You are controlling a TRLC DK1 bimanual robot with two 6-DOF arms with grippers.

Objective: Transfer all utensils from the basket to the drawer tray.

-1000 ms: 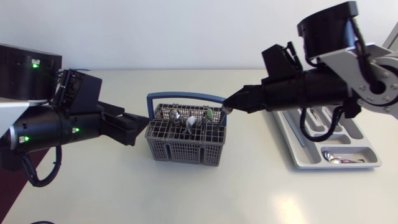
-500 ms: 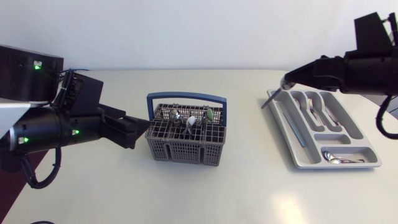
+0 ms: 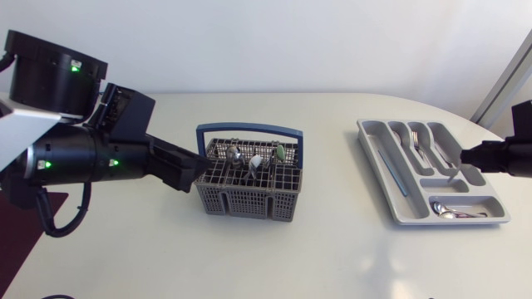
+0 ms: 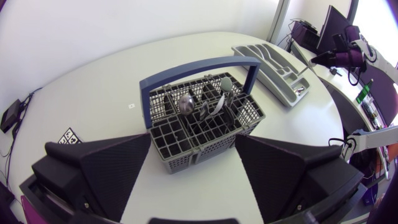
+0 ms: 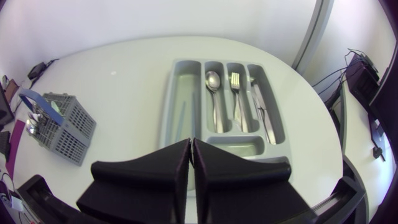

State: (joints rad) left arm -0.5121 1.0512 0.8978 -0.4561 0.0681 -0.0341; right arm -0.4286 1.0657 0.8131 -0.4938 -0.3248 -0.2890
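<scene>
There is one grey wire basket (image 3: 245,199) with a blue handle, one grey drawer tray (image 3: 376,162), and two arms. The tray lies well apart from the basket, on the right arm's side.

At least four utensils stand in the basket. The left wrist view shows them best, among them a round spoon bowl (image 4: 186,102) and a greenish head (image 4: 227,83) near the handle. The right wrist view shows what lies in the tray's long compartments: one spoon (image 5: 213,79), one fork (image 5: 235,79) and what look like two knives (image 5: 260,109), side by side. Its own fingers hide the tray's end compartment. Only the head view shows the small spoons (image 3: 453,209) lying there.

The left gripper (image 3: 193,169) is just beside the basket, on the side away from the tray. Its jaws are spread wide. In its wrist view the basket's near corner sits between the two fingertips, and contact cannot be judged.

The right gripper (image 3: 462,156) is over the far side of the tray as seen from the basket. Its jaws are pressed almost together, with only a thin slit between them in its wrist view. The head view and the left wrist view show a slim utensil (image 3: 450,172) sticking out from the fingertips over the tray's compartments farthest from the basket. What kind of utensil it is cannot be told.
</scene>
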